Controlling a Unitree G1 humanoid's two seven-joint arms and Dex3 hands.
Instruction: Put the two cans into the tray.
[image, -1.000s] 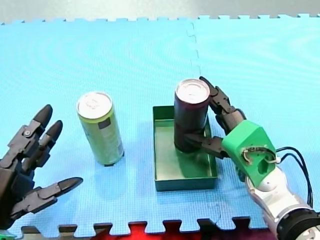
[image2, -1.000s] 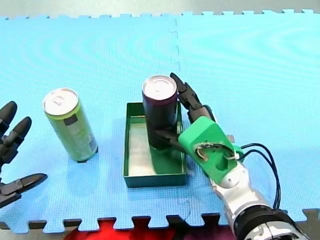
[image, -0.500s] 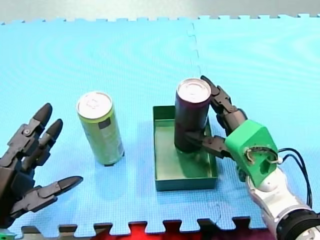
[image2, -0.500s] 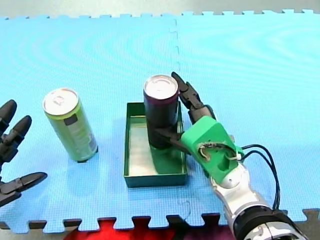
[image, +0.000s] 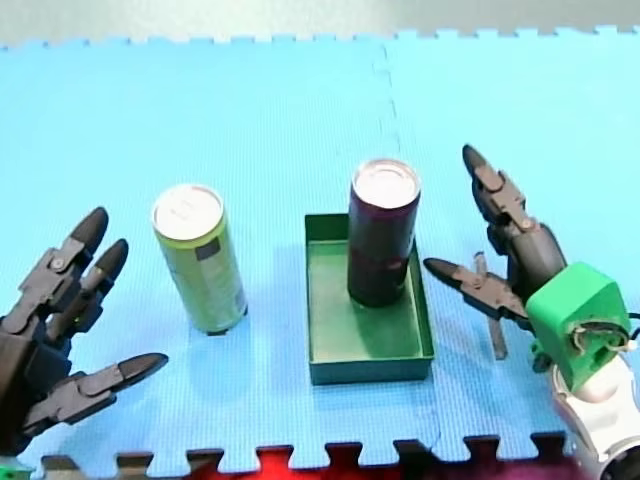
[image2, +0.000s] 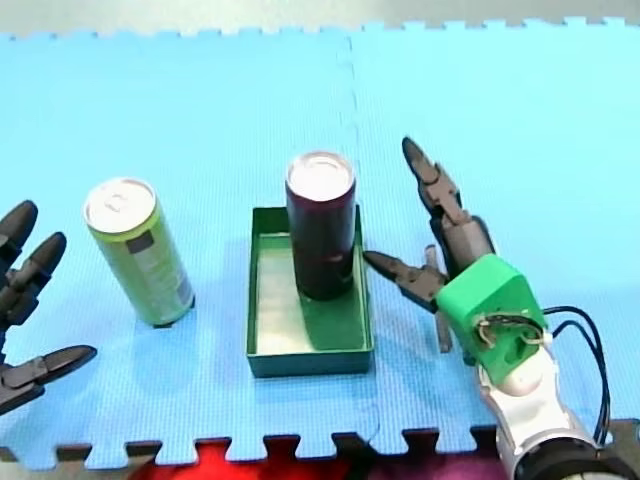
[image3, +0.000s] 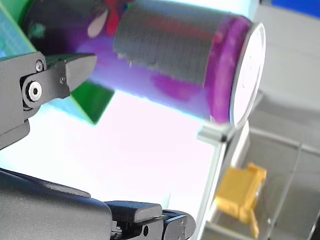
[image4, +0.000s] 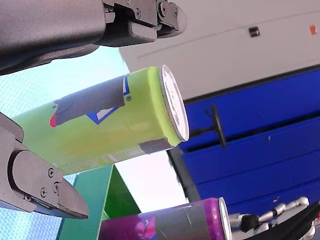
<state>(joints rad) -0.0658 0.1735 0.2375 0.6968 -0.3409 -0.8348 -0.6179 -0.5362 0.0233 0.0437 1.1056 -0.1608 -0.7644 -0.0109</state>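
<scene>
A purple can (image: 381, 240) stands upright in the far half of the green tray (image: 370, 372). My right hand (image: 470, 225) is open just right of the tray and apart from the can. A green can (image: 200, 262) stands upright on the mat left of the tray. At the lower left, my left hand (image: 125, 290) is open, a short way from the green can and not touching it. The first wrist view shows the purple can (image3: 170, 60) close beyond black fingers (image3: 60, 75). The second wrist view shows the green can (image4: 110, 130) between fingers, with the purple can (image4: 165, 225) behind.
Everything sits on a blue foam puzzle mat (image: 250, 110) with a seam (image: 390, 100) running back from the tray. The mat's jigsaw front edge (image: 300, 455) lies close below the tray. A black cable (image2: 590, 350) loops off my right wrist.
My right hand let go of the purple can and drew back to the right. The can stays standing in the tray. The left hand has barely moved.
</scene>
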